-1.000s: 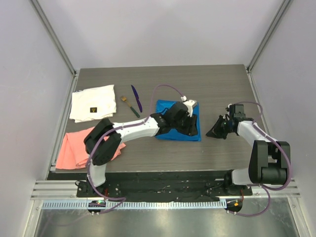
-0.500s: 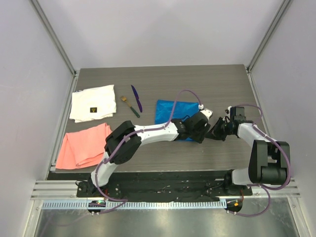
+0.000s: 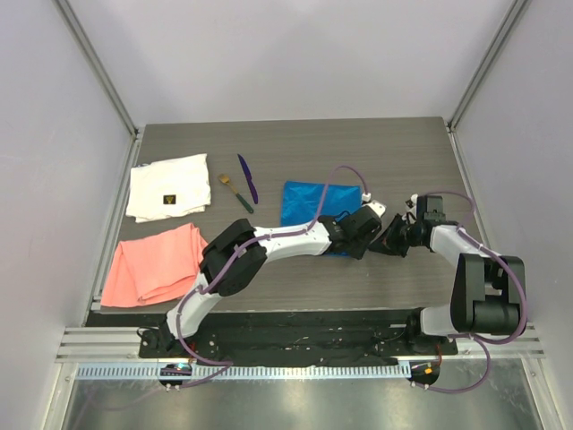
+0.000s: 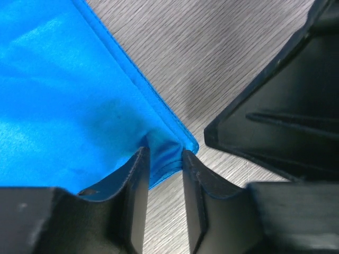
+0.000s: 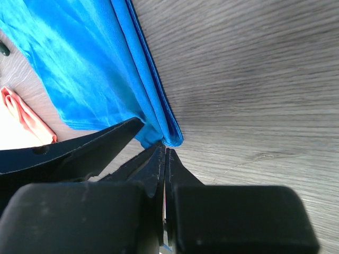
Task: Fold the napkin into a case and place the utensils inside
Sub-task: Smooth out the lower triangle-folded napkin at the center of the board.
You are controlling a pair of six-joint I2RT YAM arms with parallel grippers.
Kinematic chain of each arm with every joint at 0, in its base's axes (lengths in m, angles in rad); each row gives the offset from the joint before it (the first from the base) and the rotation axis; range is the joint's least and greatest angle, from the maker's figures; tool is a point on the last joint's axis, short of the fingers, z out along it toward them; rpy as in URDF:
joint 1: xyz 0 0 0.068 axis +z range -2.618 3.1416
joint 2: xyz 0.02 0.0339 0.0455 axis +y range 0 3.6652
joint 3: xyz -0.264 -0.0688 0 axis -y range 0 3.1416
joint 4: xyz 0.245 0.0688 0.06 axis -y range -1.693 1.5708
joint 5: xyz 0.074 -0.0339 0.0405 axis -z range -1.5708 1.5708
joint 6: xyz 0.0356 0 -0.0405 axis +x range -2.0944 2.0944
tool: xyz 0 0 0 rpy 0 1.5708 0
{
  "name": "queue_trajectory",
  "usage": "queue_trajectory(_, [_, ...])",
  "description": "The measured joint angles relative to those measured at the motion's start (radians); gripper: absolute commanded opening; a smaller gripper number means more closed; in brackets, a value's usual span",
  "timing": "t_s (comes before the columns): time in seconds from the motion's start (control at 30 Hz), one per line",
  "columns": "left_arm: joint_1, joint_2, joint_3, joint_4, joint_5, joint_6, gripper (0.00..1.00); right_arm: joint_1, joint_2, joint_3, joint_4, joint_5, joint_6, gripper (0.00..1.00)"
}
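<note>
The bright blue napkin (image 3: 309,204) lies folded flat at the table's middle. My left gripper (image 3: 358,236) is at its near right corner; in the left wrist view (image 4: 164,159) it is closing on that corner of the napkin (image 4: 79,106). My right gripper (image 3: 392,238) is shut and empty, its tips (image 5: 164,151) just beside the same corner of the napkin (image 5: 90,69). The two utensils lie left of the napkin: the purple one (image 3: 247,178) and the green-handled one with a tan end (image 3: 235,192).
A white cloth with a dark label (image 3: 167,186) lies at the far left, and a salmon-pink cloth (image 3: 154,262) lies in front of it. The two grippers are very close together at the napkin's corner.
My left gripper came down at the napkin's near right corner and is closing on it. My right gripper stayed almost still beside that corner.
</note>
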Motion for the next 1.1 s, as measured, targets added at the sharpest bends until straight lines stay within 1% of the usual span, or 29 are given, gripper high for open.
queue_trajectory(0.07, [0.0,0.007,0.009,-0.003,0.003,0.0,0.26,0.0,0.002,-0.007,0.005,-0.006,0.0,0.01])
queue_trajectory(0.1, [0.0,0.01,0.012,-0.005,0.005,-0.001,0.21,0.0,0.005,-0.01,0.006,-0.009,0.0,0.01])
queue_trajectory(0.2, [0.0,0.015,0.017,-0.013,0.01,-0.001,0.15,0.0,0.026,-0.014,0.018,-0.021,0.0,0.01])
queue_trajectory(0.47, [0.003,0.015,0.017,-0.016,0.023,-0.001,0.08,0.003,0.055,-0.018,0.046,-0.045,0.001,0.01])
queue_trajectory(0.53, [0.008,0.015,0.017,-0.016,0.032,-0.005,0.04,0.008,0.063,-0.018,0.055,-0.048,0.001,0.01])
queue_trajectory(0.63, [0.014,0.015,0.016,-0.016,0.043,-0.008,0.01,0.012,0.081,-0.018,0.069,-0.05,0.002,0.01])
queue_trajectory(0.77, [0.019,0.015,0.015,-0.015,0.053,-0.013,0.0,0.021,0.112,-0.018,0.088,-0.056,0.006,0.01])
queue_trajectory(1.1, [0.026,0.013,0.014,-0.015,0.091,-0.032,0.0,0.033,0.132,-0.037,0.135,-0.051,0.018,0.01])
